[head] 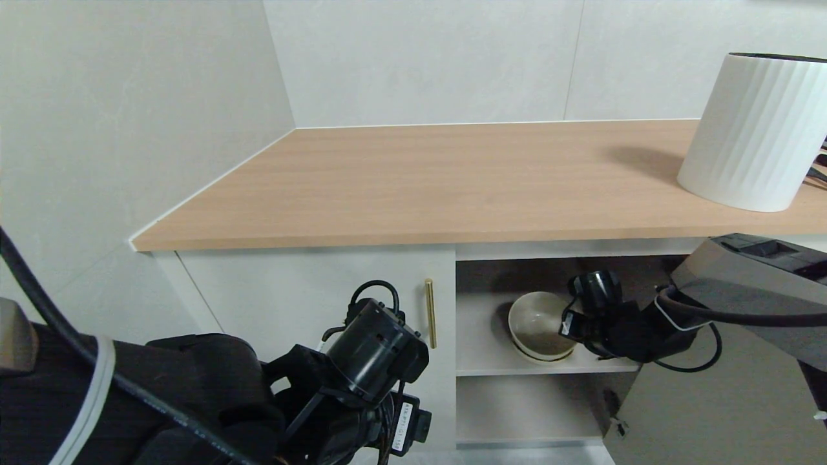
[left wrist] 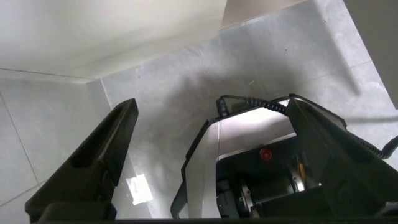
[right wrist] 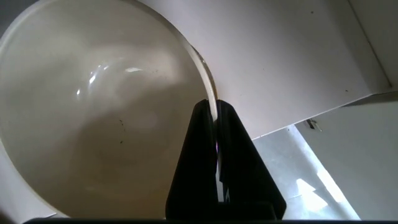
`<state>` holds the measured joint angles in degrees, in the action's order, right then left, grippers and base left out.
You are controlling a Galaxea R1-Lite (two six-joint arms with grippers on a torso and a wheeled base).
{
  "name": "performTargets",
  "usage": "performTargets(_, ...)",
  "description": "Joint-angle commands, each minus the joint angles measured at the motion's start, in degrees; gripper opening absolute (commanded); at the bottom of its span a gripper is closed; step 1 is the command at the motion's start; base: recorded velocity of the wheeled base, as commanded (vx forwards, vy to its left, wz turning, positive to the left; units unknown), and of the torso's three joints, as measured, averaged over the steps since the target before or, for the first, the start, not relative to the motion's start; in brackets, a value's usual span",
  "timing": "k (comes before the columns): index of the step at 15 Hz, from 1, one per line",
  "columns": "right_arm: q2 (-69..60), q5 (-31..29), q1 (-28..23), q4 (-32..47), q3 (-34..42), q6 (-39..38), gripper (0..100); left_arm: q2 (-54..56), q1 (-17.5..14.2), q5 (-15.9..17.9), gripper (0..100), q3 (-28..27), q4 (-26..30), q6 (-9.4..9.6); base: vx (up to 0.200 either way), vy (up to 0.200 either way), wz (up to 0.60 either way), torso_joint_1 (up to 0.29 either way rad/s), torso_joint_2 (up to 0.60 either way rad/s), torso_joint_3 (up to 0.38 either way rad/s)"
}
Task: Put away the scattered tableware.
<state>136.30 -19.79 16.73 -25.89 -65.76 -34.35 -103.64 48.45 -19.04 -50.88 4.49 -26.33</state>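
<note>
A beige bowl (head: 539, 325) sits tilted on the upper shelf (head: 481, 349) of the open cabinet under the counter. My right gripper (head: 570, 321) reaches into the cabinet from the right and is shut on the bowl's right rim. In the right wrist view the two black fingers (right wrist: 233, 155) pinch the thin rim of the bowl (right wrist: 93, 118), with the white shelf behind it. My left gripper (left wrist: 211, 109) hangs low in front of the closed cabinet door, open and holding nothing, pointing down at the grey tiled floor.
A wooden counter (head: 452, 187) runs along the tiled wall, with a tall white ribbed container (head: 756, 132) at its right end. The left cabinet door has a brass handle (head: 430, 313). The open door (head: 711, 413) swings out at the right. A lower shelf (head: 530, 407) lies below the bowl.
</note>
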Motion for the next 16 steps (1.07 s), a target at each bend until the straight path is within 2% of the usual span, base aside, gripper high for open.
performTargets(1, 0.28, 0.01, 0.06, -0.03, -0.07, -0.01, 0, -0.15, -0.02, -0.03, 100, -0.01, 0.0, -0.12, 0.0, 0.0, 0.0, 0.0, 0.0, 0.0)
performTargets(3, 0.28, 0.01, 0.15, -0.03, -0.07, -0.01, 0, -0.15, -0.02, -0.03, 100, -0.01, 0.0, -0.12, 0.0, 0.0, 0.0, 0.0, 0.0, 0.0)
performTargets(4, 0.28, 0.01, 0.15, -0.03, 0.1, -0.01, 100, -0.15, -0.02, -0.03, 100, -0.01, 0.0, -0.12, 0.0, 0.0, 0.0, 0.0, 0.0, 0.0)
performTargets(11, -2.62, 0.1, 0.41, 0.32, 2.47, 0.34, 100, 0.64, -0.55, -0.21, 100, -0.01, 0.0, -0.21, 0.0, 0.0, 0.0, 0.0, 0.0, 0.0)
performTargets(13, -10.36, 1.68, 1.56, 0.84, 9.68, 3.42, 100, 4.15, -3.53, -1.09, 100, 0.08, -0.09, -0.21, 0.0, 0.0, 0.0, 0.0, 0.0, 0.0)
performTargets(15, -20.46, 3.7, 3.31, 0.93, 18.21, 9.3, 100, 11.97, -7.49, -1.09, 100, 0.61, 0.17, -0.04, 0.0, 0.0, 0.0, 0.0, 0.0, 0.0)
performTargets(16, -26.35, 5.11, 5.25, 1.11, 22.16, 10.62, 100, 16.81, -8.46, -1.0, 100, 1.58, 0.35, 0.14, 0.0, 0.0, 0.0, 0.0, 0.0, 0.0)
